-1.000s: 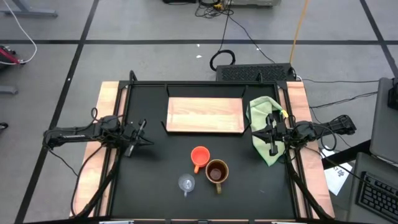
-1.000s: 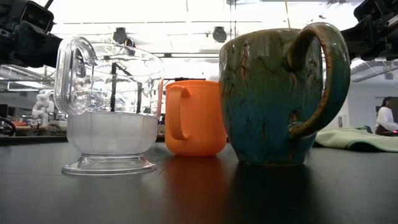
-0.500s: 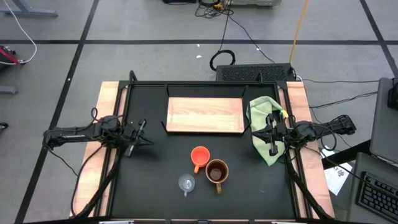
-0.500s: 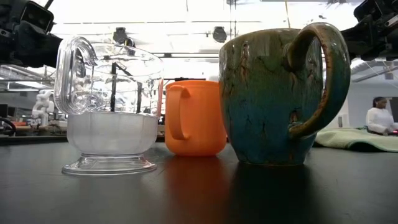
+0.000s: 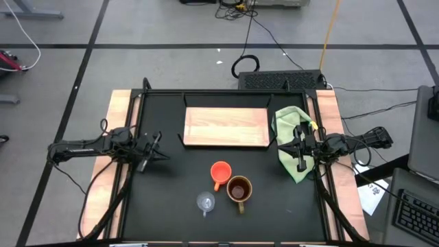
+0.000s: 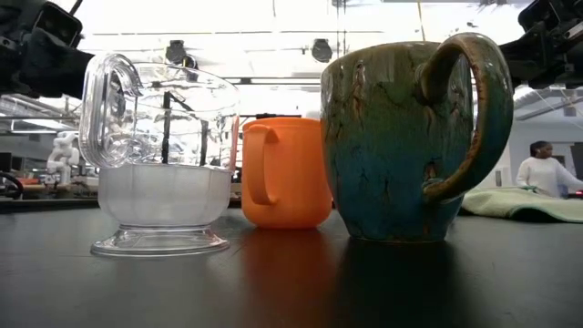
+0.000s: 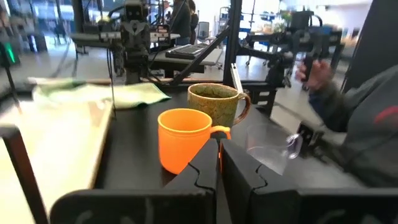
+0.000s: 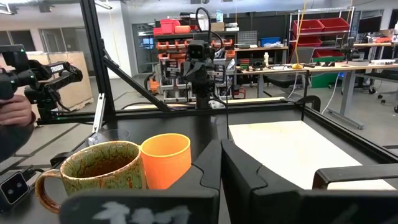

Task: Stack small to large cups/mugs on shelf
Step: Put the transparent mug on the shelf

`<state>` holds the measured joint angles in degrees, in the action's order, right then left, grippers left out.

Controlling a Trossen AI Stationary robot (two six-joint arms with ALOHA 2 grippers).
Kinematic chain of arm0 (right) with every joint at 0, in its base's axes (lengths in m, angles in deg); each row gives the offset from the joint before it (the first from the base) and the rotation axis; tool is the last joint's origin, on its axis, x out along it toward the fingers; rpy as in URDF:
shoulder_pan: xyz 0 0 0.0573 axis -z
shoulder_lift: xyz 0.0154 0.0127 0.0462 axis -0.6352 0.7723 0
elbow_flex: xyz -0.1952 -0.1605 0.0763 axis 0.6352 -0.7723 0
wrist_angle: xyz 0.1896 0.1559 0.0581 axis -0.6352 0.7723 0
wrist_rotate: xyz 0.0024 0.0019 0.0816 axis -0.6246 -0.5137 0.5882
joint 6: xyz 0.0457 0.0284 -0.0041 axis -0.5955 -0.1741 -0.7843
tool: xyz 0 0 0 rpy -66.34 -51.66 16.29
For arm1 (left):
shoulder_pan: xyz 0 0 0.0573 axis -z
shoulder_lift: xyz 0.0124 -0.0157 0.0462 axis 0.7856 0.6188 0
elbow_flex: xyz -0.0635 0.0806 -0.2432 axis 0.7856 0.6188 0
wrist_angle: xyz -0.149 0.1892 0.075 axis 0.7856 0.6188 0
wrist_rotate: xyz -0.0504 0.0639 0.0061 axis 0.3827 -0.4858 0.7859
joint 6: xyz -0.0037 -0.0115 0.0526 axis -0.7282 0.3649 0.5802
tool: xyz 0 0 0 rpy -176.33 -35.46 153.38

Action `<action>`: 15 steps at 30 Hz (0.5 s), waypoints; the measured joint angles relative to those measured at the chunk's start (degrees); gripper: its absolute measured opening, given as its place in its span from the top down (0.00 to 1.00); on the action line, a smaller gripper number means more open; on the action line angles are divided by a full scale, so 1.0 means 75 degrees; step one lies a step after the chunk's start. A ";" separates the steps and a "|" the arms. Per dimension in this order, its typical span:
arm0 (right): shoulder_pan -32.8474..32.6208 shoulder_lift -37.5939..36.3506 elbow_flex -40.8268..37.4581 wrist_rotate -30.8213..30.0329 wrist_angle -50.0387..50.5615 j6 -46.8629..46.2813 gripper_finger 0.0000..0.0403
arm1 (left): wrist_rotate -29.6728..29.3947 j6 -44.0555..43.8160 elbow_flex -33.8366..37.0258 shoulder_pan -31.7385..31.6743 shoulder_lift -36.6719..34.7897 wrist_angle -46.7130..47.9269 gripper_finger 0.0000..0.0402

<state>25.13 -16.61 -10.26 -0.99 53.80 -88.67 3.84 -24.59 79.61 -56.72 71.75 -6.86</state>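
Observation:
Three vessels stand upright on the black table near its front edge: a tiny clear glass cup (image 5: 205, 202), an orange mug (image 5: 220, 172) and a larger brown mug (image 5: 239, 189), which shows blue-green outside in the low view (image 6: 401, 146). The light wood shelf (image 5: 226, 127) lies at the far middle. My left gripper (image 5: 147, 161) is shut and empty at the table's left side. My right gripper (image 5: 300, 162) is shut and empty at the right side, over the green cloth (image 5: 291, 137).
The green cloth lies at the shelf's right end. A black frame rail (image 5: 226, 92) runs round the table. A person (image 6: 544, 169) shows in the room behind, and a hand (image 8: 15, 118) shows beyond the table's near side.
Both arms and the three vessels have kept still. Only the person in the room behind has moved.

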 joint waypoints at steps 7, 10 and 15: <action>0.0000 0.0000 0.0000 0.0002 -0.0004 0.0000 1.00 | 0.0033 -0.0838 0.0000 -0.0001 0.0000 -0.0009 0.95; 0.0000 0.0000 0.0000 0.0002 -0.0051 -0.0002 1.00 | -0.0071 -0.1057 0.0000 0.0000 0.0000 -0.0024 0.95; 0.0000 0.0000 0.0000 0.0000 -0.0052 -0.0003 1.00 | -0.0359 -0.1185 0.0000 0.0000 0.0000 -0.0501 0.95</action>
<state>25.13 -16.61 -10.26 -0.99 53.40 -88.69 1.14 -33.47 79.61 -56.72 71.75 -10.62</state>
